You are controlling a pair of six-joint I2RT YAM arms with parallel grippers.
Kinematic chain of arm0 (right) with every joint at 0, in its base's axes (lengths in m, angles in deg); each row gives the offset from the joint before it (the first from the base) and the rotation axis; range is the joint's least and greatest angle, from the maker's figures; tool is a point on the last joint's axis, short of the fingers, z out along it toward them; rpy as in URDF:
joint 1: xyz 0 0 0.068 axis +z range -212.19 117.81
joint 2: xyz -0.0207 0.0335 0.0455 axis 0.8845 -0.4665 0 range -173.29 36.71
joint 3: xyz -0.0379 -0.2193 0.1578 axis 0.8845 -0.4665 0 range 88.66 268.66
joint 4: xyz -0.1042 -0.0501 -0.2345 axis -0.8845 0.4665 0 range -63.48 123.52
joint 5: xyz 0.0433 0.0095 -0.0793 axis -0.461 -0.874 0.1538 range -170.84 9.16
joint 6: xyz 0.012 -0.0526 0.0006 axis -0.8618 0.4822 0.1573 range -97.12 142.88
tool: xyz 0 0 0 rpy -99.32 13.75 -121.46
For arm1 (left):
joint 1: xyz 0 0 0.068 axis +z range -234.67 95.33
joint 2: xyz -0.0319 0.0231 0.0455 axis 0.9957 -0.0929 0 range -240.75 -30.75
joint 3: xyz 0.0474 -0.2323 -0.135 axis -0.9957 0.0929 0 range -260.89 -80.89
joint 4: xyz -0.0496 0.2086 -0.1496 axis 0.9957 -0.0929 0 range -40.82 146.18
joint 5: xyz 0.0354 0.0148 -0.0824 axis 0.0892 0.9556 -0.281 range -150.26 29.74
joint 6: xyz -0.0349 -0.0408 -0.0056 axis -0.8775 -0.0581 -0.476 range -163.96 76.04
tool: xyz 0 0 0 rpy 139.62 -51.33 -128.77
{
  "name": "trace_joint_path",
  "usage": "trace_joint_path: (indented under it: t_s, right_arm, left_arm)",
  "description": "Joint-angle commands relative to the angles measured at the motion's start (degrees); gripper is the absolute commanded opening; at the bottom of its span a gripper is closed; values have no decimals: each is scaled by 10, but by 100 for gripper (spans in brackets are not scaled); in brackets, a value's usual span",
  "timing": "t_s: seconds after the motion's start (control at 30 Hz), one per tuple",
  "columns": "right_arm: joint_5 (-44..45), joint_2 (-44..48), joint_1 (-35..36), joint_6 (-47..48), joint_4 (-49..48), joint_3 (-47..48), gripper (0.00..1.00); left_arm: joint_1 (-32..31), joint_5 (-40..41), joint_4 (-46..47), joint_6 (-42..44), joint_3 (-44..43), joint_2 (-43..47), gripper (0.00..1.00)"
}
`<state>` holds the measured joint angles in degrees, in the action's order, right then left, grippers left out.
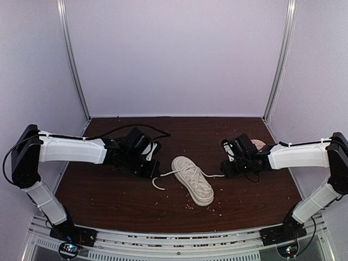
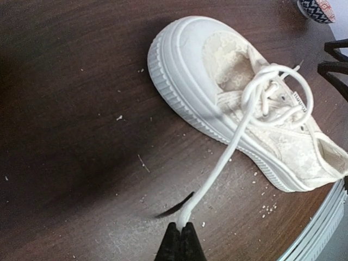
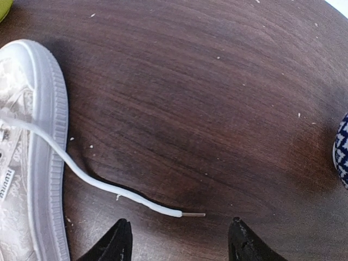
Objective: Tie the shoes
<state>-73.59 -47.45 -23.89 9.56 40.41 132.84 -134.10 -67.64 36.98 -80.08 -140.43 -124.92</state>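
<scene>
The off-white sneaker (image 1: 193, 180) lies mid-table, toe toward the back; it also shows in the left wrist view (image 2: 244, 98) and at the left edge of the right wrist view (image 3: 27, 147). My left gripper (image 1: 154, 173) (image 2: 181, 239) is shut on the left lace (image 2: 217, 174), which runs taut up to a loose loop over the eyelets. My right gripper (image 1: 225, 169) (image 3: 179, 244) is open, just above the table. The right lace (image 3: 98, 182) lies on the wood, its tip (image 3: 193, 215) between and just ahead of the fingers, not touched.
A blue-and-white patterned bowl (image 3: 342, 149) (image 2: 316, 10) stands to the right of the shoe, behind the right arm (image 1: 258, 144). A yellow-green object (image 3: 4, 6) shows at a frame corner. Crumbs are scattered over the dark wooden table (image 1: 109, 190). A black cable (image 1: 130, 128) lies at the back left.
</scene>
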Motion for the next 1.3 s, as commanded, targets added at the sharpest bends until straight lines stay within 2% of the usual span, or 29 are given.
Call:
trace_joint_path:
  t_s: [0.0, 0.07, 0.27, 0.67, 0.77, 0.9, 1.07, 1.27]
  right_arm:
    - [-68, 2, -5, 71, 39, 42, 60]
    - [-76, -2, -5, 64, 57, 56, 60]
    - [-149, -17, 5, -15, 30, 51, 60]
    - [-176, -55, 102, -130, -25, 19, 56]
    - [-193, -61, 131, -156, -54, 16, 56]
    - [-169, -37, 148, -176, -59, 13, 56]
    - [-92, 5, 139, -180, -24, 1, 56]
    - [-47, 22, 114, -182, -44, -24, 55]
  left_arm:
    - [8, -16, 35, -1, -38, -53, 0]
    - [9, -27, 48, 0, -66, -82, 0]
    - [20, -48, 45, 6, -155, -178, 0]
    - [28, -80, 42, 28, -227, -250, 0]
    - [28, -84, 46, 28, -226, -249, 0]
    - [29, -68, 52, 27, -202, -224, 0]
    - [29, -54, 72, 27, -157, -177, 0]
    - [29, -35, 75, 26, -113, -114, 0]
